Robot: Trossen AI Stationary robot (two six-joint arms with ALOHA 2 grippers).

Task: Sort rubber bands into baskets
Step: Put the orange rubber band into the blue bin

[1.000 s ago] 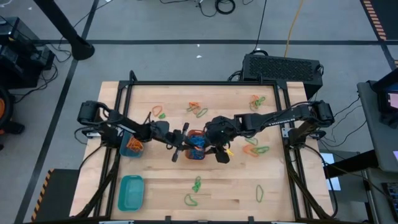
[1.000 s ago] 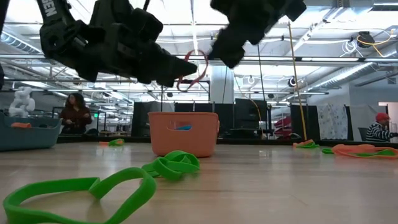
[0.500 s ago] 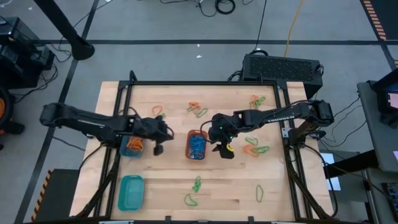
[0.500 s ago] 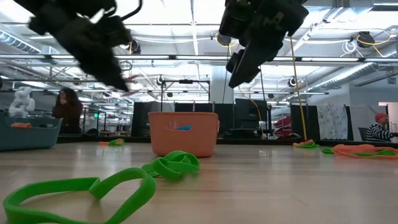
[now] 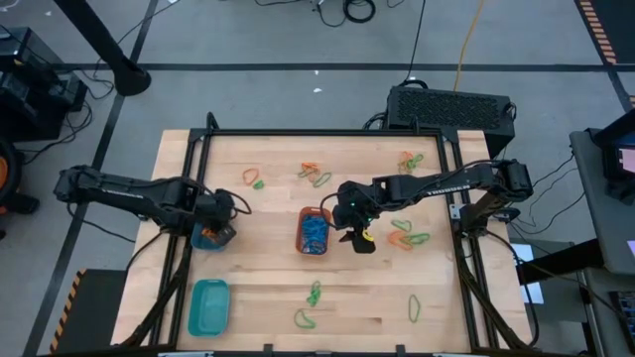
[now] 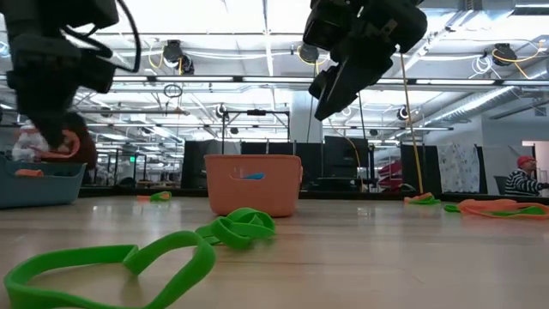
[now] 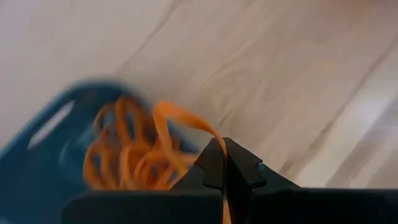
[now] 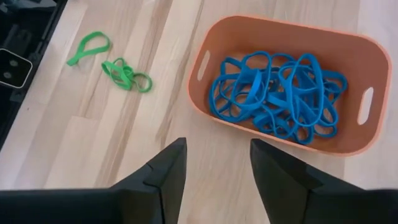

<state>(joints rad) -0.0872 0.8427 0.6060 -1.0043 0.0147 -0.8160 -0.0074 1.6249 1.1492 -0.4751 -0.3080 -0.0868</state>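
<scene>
Left tool pinches one limp, featherlight orange rubber band by its strand, seemingly over the blue basket; right tool gapes, empty.

Low view: orange basket mid-desk, green bands lying in front. Left claw up left holding an orange band; right claw up to the right of the basket.

Three baskets — orange, blue, teal; two arms.
</scene>
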